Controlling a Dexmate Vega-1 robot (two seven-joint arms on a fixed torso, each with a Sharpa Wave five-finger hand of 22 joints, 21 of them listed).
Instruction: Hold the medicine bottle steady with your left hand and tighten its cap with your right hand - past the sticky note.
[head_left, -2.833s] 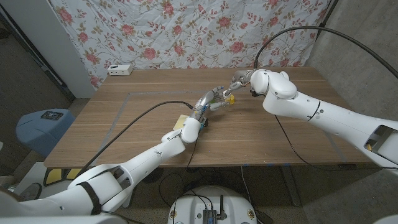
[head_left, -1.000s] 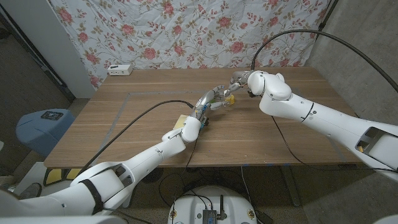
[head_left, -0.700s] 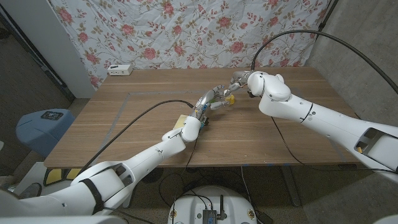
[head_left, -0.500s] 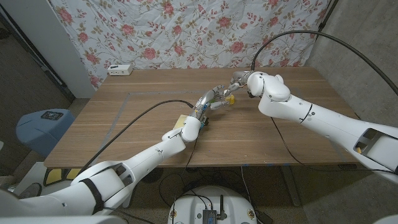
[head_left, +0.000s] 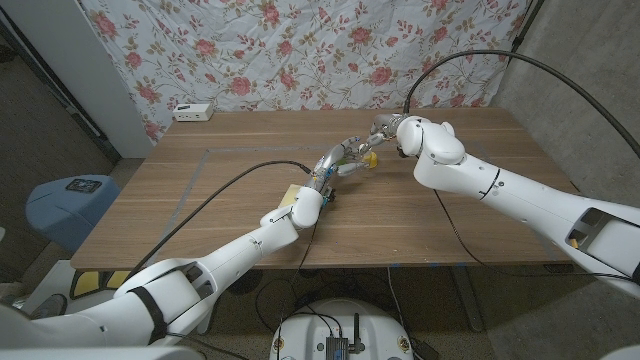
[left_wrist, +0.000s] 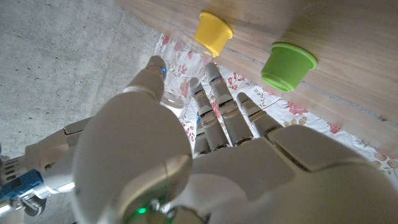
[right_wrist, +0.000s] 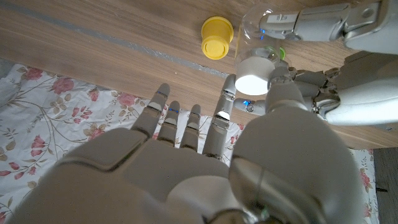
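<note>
On table: one clear medicine bottle (right_wrist: 264, 37) with one white cap (right_wrist: 254, 76). Two small loose cups, one yellow cup (right_wrist: 216, 37), one green cup (left_wrist: 286, 65). One sticky note (head_left: 291, 194), lower centre-left. One white box (head_left: 193, 112) at upper left. Two robot hands: left hand (head_left: 338, 160), right hand (head_left: 384, 129).

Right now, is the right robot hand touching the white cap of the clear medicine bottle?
Touching: the right wrist view shows the right robot hand with fingertips against the white cap.
</note>
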